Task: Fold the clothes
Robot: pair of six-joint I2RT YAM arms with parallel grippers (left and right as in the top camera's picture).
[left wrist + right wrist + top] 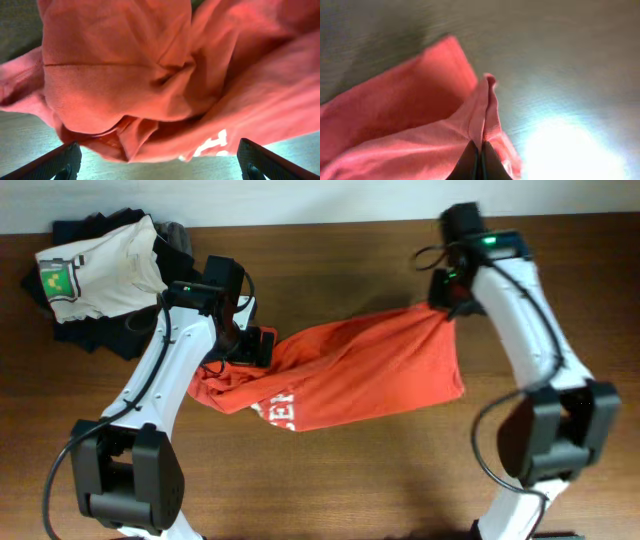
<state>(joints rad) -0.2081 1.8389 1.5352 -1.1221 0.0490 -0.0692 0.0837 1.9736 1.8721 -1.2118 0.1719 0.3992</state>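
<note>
The red-orange T-shirt [360, 375] lies crumpled across the middle of the wooden table, white lettering showing at its lower left. My left gripper [262, 346] is at the shirt's left end; in the left wrist view its two fingers [159, 162] stand wide apart with the bunched shirt [150, 75] just beyond them and nothing between them. My right gripper [447, 305] is at the shirt's top right corner; in the right wrist view its fingers [480, 160] are pressed together on a fold of the shirt's edge [435, 115], lifting it.
A white T-shirt with a green-yellow print [100, 268] lies on a pile of black and grey garments [70, 330] at the back left. The table's far edge [330, 222] runs along the top.
</note>
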